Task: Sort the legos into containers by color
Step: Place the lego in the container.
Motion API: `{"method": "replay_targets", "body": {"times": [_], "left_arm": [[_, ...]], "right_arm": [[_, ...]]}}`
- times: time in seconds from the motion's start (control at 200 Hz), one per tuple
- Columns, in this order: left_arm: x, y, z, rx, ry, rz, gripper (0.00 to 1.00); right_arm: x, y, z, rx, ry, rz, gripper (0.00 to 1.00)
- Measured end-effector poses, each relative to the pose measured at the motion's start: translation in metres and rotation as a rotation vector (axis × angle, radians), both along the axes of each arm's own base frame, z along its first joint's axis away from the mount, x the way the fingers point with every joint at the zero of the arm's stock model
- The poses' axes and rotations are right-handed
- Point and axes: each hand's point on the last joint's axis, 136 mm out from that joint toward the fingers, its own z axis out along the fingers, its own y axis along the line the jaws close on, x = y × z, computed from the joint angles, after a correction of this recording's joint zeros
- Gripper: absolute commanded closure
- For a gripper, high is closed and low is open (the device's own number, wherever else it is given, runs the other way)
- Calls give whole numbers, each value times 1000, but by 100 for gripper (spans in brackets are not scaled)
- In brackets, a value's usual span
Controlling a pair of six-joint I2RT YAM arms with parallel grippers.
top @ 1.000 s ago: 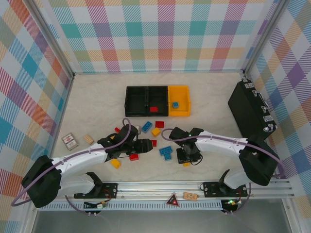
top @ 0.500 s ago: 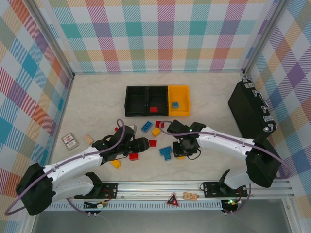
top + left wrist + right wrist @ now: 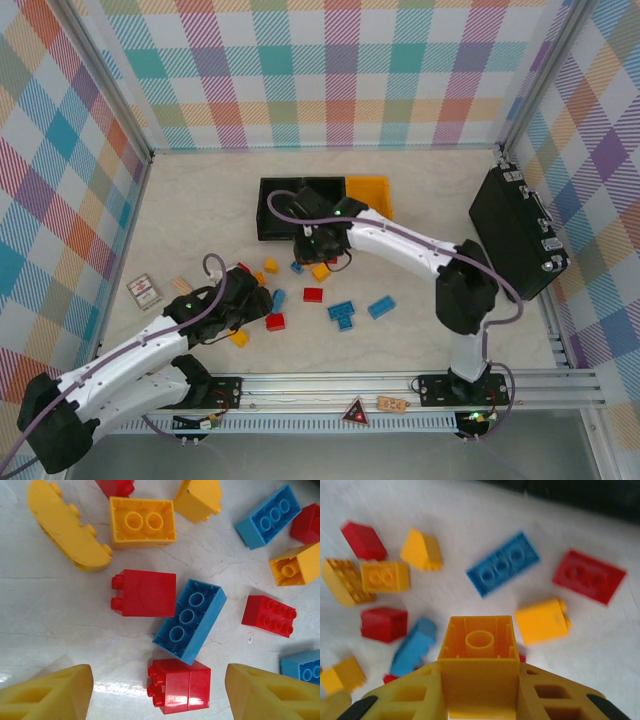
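1. The right gripper (image 3: pixel 480 692) is clamped on a yellow brick (image 3: pixel 479 645), low in the centre of the right wrist view. The brick's hollow underside faces the camera.
2. In the top view this gripper (image 3: pixel 318 242) hangs mid-frame, at the lower edge of the bins (image 3: pixel 285 182), a row of two black and one yellow.
3. The left gripper (image 3: pixel 160 695) is spread wide, with its fingertips (image 3: pixel 47 695) in the bottom corners of the left wrist view.
4. A red brick (image 3: pixel 179 685) lies between them, touched by neither.
5. A blue brick (image 3: pixel 190 620) lies just above it.
6. In the top view the left gripper (image 3: pixel 252 300) sits left of centre, among loose bricks (image 3: pixel 313 295) strewn on the table (image 3: pixel 200 220) below the bins.
7. A black case (image 3: pixel 515 230) stands at the right, and a card and a small tan piece lie at the left.
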Motion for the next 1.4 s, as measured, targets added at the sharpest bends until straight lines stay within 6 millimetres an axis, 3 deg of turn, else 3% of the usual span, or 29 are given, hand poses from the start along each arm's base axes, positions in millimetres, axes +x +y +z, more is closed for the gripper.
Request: {"method": "replay_targets", "body": {"times": [0.31, 0.565, 0.695, 1.035, 1.2, 1.4], "left_arm": [[-5, 17, 1, 16, 15, 38, 30], [-5, 17, 1, 15, 16, 38, 30], [-5, 16, -1, 14, 23, 37, 30], [-5, 12, -9, 25, 60, 26, 30], [0, 2, -10, 5, 59, -9, 30], [4, -14, -11, -31, 63, -75, 30]], "right_arm": [[75, 47, -10, 49, -29, -18, 70], [123, 63, -24, 69, -51, -58, 67], [134, 62, -30, 75, -52, -65, 50], [134, 63, -22, 89, -63, -55, 49], [106, 40, -17, 42, -38, -42, 47], [70, 1, 23, 50, -84, -55, 44]]}}
